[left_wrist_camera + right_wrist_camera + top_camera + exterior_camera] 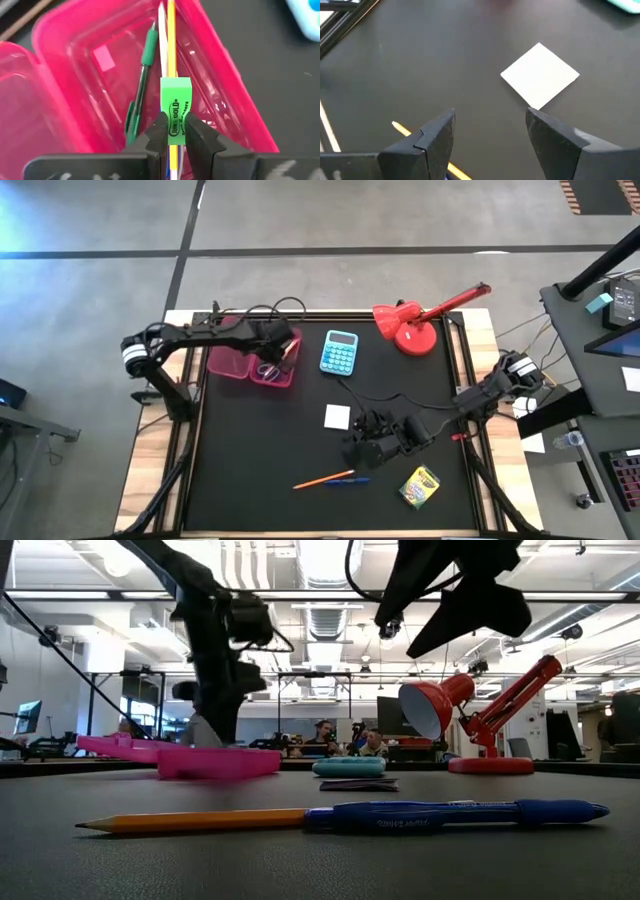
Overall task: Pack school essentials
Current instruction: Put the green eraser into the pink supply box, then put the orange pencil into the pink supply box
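My left gripper (172,125) is over the open pink case (252,364) at the table's far left and is nearly shut above a green eraser (176,100). A green pen (140,85) and an orange pencil (171,35) lie in the case's tray. My right gripper (490,125) is open and hovers above the table's middle (370,442), beside the white square pad (540,75). Another orange pencil (320,479) and a blue pen (460,812) lie end to end near the front edge. The yellow-green crayon box (420,487) lies to their right. My left gripper does not hold the green eraser; its printed end (175,131) shows between the two fingers. The eraser's other end shows past the fingertips. The fingers come from above, pointing down into the case. The eraser is above the pencil in the tray; whether it touches it I cannot tell.
A light-blue calculator (340,352) lies right of the case. A red desk lamp (415,320) stands at the far right. A black cable (390,398) trails across the mat toward the right arm. The near-left part of the mat (250,460) is bare. People sit in the room beyond.
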Tool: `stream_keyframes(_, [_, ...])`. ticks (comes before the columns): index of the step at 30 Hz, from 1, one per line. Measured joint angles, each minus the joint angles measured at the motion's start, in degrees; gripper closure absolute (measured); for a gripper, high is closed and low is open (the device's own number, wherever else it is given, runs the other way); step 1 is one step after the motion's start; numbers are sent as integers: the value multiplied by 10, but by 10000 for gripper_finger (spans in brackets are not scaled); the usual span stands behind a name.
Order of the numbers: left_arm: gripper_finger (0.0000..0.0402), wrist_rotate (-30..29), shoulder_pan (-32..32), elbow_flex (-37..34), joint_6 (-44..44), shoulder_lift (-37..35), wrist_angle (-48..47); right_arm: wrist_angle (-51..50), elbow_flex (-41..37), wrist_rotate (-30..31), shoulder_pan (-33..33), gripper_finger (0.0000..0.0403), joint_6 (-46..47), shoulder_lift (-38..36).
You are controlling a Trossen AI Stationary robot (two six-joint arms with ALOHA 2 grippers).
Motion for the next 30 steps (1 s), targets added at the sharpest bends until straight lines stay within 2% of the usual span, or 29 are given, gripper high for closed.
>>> stream_keyframes(10, [362,2,2,-24,24,2,30,0,0,1,-25,172,3,0])
stream_keyframes(15, [315,-5,3,-22,35,2,30,0,0,1,-30,172,22,0])
stream_keyframes(21, [249,-45,6,-20,53,-6,29,1,0,-10,-29,172,28,0])
stream_keyframes(25, [228,-18,7,4,44,-13,1,0,0,-45,-28,172,45,0])
stream_keyframes(28, [226,26,4,23,36,-21,-2,1,0,-62,-24,172,44,0])
stream_keyframes(30, [226,32,-4,33,21,-30,-2,1,0,-66,-19,172,39,0])
